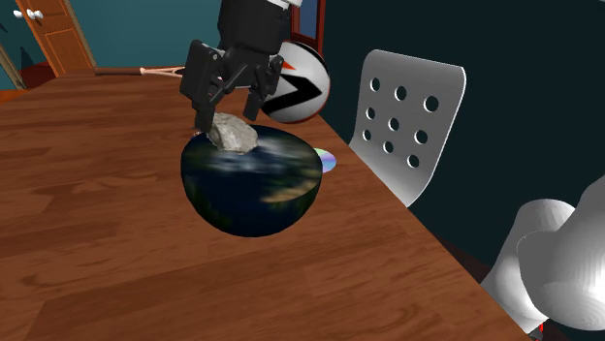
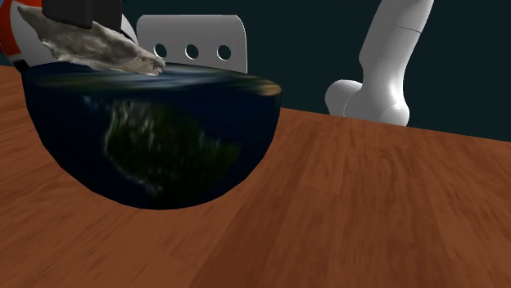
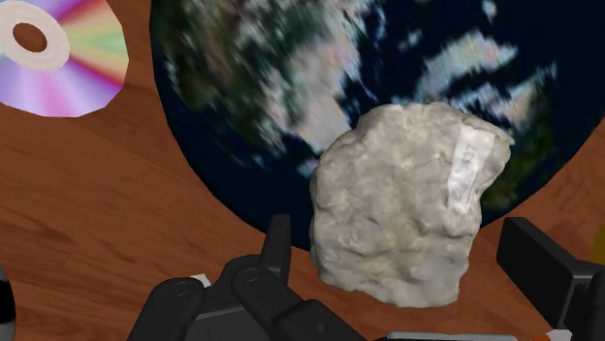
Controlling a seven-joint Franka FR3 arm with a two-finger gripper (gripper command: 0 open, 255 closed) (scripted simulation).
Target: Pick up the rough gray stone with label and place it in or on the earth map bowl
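The earth map bowl (image 1: pixel 250 189), a dark half-globe with blue and green patches, stands on the wooden table (image 1: pixel 87 252). A rough gray stone (image 1: pixel 233 134) with a pale label (image 3: pixel 470 165) lies on the bowl's top near its far rim. My black gripper (image 1: pixel 228 114) hangs straight over the stone, open. In the wrist view the fingers (image 3: pixel 278 240) stand on either side of the stone (image 3: pixel 402 208) with small gaps. The second exterior view has the stone (image 2: pixel 94 45) resting on the bowl (image 2: pixel 156 139) under the gripper's body.
A shiny disc (image 3: pixel 58 53) lies on the table right behind the bowl. A white ball with a black arrow (image 1: pixel 299 85) sits farther back. A white perforated chair (image 1: pixel 407 116) stands past the table's edge at the shoulder view's right.
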